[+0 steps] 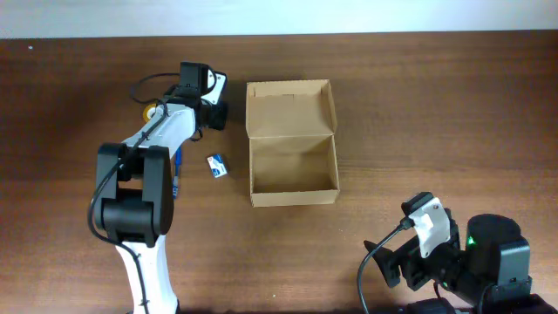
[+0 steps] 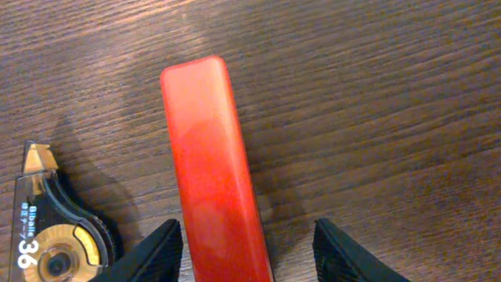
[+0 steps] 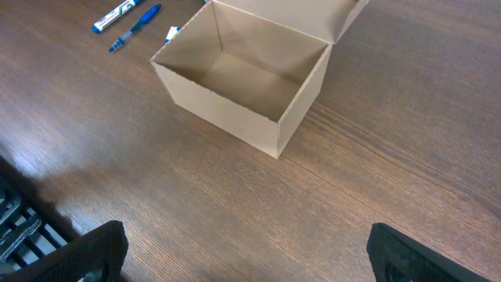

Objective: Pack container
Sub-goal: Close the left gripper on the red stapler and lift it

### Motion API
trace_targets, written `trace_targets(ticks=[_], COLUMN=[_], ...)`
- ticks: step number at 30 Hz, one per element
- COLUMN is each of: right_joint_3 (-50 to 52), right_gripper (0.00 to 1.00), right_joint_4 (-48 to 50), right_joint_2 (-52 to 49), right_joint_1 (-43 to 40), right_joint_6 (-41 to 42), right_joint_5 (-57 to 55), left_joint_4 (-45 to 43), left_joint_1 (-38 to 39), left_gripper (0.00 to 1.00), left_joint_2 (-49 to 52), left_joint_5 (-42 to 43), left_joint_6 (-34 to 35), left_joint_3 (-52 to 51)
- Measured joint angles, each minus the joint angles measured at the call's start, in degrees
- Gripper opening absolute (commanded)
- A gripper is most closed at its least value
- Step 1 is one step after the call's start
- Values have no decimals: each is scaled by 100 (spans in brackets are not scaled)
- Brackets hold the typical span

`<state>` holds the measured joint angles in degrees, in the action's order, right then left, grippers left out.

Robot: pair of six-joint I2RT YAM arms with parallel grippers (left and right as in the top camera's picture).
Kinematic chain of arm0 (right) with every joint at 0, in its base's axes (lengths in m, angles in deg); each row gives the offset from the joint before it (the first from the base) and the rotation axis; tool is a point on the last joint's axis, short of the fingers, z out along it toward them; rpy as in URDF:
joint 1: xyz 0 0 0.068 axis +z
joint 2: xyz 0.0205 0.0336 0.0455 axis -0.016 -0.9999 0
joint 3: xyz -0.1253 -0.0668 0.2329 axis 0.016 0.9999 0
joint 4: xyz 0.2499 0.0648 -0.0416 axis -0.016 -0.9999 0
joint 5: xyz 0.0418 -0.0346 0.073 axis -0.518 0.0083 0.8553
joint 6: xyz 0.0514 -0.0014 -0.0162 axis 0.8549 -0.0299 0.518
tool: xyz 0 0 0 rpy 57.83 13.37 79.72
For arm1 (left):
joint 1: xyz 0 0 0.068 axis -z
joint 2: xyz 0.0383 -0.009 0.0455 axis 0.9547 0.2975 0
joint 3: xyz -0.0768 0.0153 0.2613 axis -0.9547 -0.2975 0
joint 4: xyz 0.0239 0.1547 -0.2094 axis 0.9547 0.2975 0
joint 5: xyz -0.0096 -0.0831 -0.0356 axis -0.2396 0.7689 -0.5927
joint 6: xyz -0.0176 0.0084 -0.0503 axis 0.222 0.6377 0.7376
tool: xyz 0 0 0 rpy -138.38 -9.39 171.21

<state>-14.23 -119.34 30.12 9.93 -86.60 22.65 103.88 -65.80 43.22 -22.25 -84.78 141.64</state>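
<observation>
The container, a tan cardboard box, stands open mid-table with its flap lid folded back and its inside empty. It also shows in the right wrist view. My left gripper is open, with its fingers on either side of a flat red bar that lies on the table. A correction tape dispenser lies just left of it. In the overhead view the left gripper is left of the lid. My right gripper is open and empty, near the front right of the table.
A small blue-and-white item lies left of the box. A blue pen lies partly under the left arm. Two pens show beyond the box in the right wrist view. The table's far edge runs behind the box.
</observation>
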Motion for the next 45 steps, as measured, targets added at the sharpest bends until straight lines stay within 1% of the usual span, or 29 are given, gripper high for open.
trace_targets(ticks=[2,5,10,14,20,25,28,30,34,39,42,45], right_joint_3=[0,0,0,0,0,0,0,0,0,0,0,0], right_gripper=[99,99,99,99,99,99,99,99,99,99,99,99], right_joint_4=[0,0,0,0,0,0,0,0,0,2,2,2], right_joint_2=[0,0,0,0,0,0,0,0,0,0,0,0], right_joint_1=[0,0,0,0,0,0,0,0,0,0,0,0], right_joint_6=[0,-2,-2,0,0,0,-2,-2,-2,-2,0,-2], right_joint_5=[0,0,0,0,0,0,0,0,0,0,0,0], left_joint_4=[2,17,42,85,138,186,221,249,507,1110,1421,1537], left_joint_1=[0,0,0,0,0,0,0,0,0,0,0,0], left_gripper=[52,49,49,45,30,12,8,2,2,2,2,2], left_joint_2=[2,2,11,35,35,35,35,35,35,-15,-286,-826], left_joint_5=[0,0,2,2,4,2,2,2,0,-170,-455,-640], left_joint_6=[-2,0,0,0,0,4,2,22,26,26,26,26], left_joint_3=[0,0,0,0,4,15,31,37,144,584,907,1104])
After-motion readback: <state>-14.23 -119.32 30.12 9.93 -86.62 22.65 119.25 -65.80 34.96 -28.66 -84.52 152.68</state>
